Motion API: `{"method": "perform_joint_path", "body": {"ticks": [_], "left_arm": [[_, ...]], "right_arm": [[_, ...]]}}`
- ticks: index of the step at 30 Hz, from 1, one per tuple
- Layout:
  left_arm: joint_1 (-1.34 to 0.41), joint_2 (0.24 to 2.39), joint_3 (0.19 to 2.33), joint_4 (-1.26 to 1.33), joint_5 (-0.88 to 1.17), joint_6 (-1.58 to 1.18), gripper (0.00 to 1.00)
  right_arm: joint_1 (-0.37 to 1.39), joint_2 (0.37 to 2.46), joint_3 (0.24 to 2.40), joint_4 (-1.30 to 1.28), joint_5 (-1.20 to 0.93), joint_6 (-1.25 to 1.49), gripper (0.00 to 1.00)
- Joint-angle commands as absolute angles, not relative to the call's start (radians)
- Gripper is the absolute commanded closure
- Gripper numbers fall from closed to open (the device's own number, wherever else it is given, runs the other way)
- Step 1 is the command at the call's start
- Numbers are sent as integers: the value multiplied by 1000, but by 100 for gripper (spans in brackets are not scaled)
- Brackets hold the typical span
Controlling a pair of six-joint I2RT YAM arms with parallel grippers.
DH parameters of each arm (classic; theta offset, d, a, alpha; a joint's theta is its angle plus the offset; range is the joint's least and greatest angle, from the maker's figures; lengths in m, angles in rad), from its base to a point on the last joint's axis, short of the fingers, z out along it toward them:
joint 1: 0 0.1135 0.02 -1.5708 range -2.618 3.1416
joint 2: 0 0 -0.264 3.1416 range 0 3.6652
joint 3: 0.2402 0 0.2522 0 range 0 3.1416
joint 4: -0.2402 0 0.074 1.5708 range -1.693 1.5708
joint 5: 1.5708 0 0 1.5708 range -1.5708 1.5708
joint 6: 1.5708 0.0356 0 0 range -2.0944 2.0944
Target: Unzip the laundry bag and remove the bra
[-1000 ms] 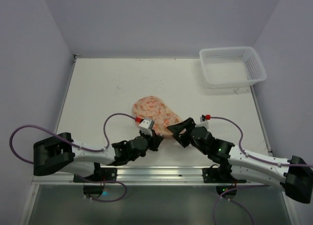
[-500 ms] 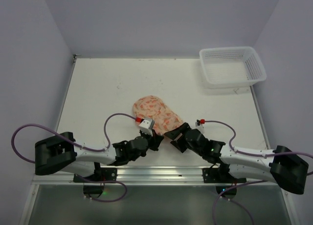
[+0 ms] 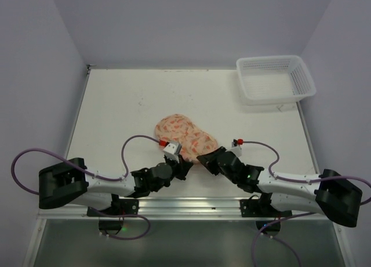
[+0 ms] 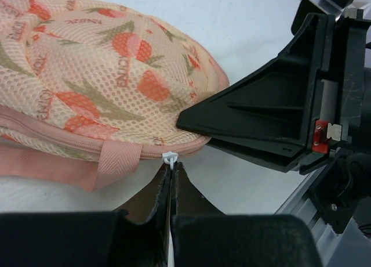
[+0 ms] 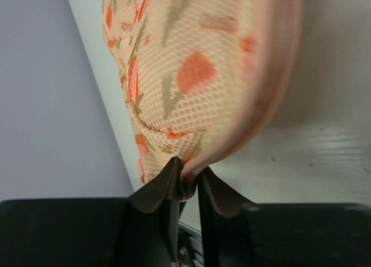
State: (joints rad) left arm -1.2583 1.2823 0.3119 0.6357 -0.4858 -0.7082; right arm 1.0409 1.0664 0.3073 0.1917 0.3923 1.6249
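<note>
The laundry bag (image 3: 182, 134), a peach mesh pouch with orange print and pink zip trim, lies near the table's front edge. My left gripper (image 3: 181, 161) is at its near side, shut on the small white zip pull (image 4: 170, 157). The left gripper (image 4: 172, 166) has its jaws pressed together just under the pink trim (image 4: 69, 162). My right gripper (image 3: 204, 158) is at the bag's near right end. In the right wrist view the right gripper (image 5: 186, 180) is pinched on the pink-edged rim of the laundry bag (image 5: 197, 75). The bra is hidden.
A white plastic lattice basket (image 3: 275, 78) stands at the back right corner of the table. The right gripper's black body (image 4: 261, 122) sits close beside the left fingers. Purple cables loop off both arms near the front rail.
The right arm lowered at the bag's near right end and its jaws closed on the rim. The bag shifted slightly left. The left gripper kept its hold on the zip pull.
</note>
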Motion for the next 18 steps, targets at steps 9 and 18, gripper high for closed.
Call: {"method": "perform_joint_path", "body": {"ticks": [9,18], "left_arm": [[-1244,1235,249,657,-558,-725,100],[-1195,1146,224,569,-598,-759,100]], "right_arm": [[1043,821,238,100,569,1654,100],[1003,497,181,-104,627,1657,100]]}}
